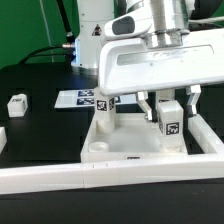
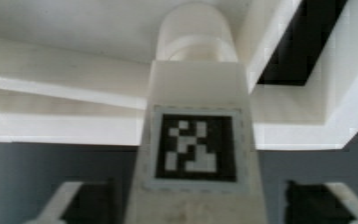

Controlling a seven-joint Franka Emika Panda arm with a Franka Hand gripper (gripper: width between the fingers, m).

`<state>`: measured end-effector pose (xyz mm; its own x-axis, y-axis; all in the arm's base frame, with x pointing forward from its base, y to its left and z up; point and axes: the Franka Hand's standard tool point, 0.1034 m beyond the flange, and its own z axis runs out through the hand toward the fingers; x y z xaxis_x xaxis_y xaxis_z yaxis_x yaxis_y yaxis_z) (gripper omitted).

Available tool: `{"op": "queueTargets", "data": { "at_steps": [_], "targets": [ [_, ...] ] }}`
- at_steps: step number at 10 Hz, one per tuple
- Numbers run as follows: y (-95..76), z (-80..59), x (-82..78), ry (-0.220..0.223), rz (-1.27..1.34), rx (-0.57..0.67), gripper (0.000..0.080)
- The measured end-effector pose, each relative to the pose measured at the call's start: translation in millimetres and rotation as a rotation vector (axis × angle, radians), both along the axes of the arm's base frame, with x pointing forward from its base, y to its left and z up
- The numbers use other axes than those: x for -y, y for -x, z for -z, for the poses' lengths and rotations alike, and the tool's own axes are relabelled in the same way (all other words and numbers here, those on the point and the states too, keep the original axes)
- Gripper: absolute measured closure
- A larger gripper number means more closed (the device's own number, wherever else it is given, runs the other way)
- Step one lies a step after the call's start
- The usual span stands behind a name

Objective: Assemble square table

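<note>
One small white tagged plastic leg (image 2: pixel 197 140): upright at a corner of the white square rimmed plastic slab (image 1: pixel 112 149). My hand (image 1: pixel 169 102): wide, straddling the leg without touching it; the leg apparently stands unaided.

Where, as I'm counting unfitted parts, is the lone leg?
The lone leg sits on the black table at the exterior view's far left, left of the marker board, clear of the tabletop.
</note>
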<state>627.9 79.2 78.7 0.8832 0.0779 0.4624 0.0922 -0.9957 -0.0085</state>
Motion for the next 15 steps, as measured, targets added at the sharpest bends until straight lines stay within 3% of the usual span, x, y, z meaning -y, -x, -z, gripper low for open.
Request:
{"op": "queueTargets", "data": {
  "at_steps": [1, 2, 8, 10, 11, 12, 13, 15],
  "targets": [
    [0.0, 0.0, 0.0, 0.0, 0.0, 0.0, 0.0224],
    [0.0, 0.0, 0.0, 0.0, 0.0, 0.0, 0.0165],
    [1.4, 0.9, 2.1, -0.002, 0.001, -0.024, 0.0151],
    [4.4, -16.5, 11.2, -0.046, 0.009, -0.22, 0.0151],
    [-2.3, -20.5, 11.4, -0.055, 0.014, -0.234, 0.0151],
    [1.8, -15.5, 8.5, -0.069, 0.031, -0.28, 0.0151],
    [11.2, -10.6, 0.7, -0.099, 0.055, -0.426, 0.0151],
    [1.1, -7.8, -11.1, -0.12, 0.06, -0.559, 0.0151]
  ]
}}
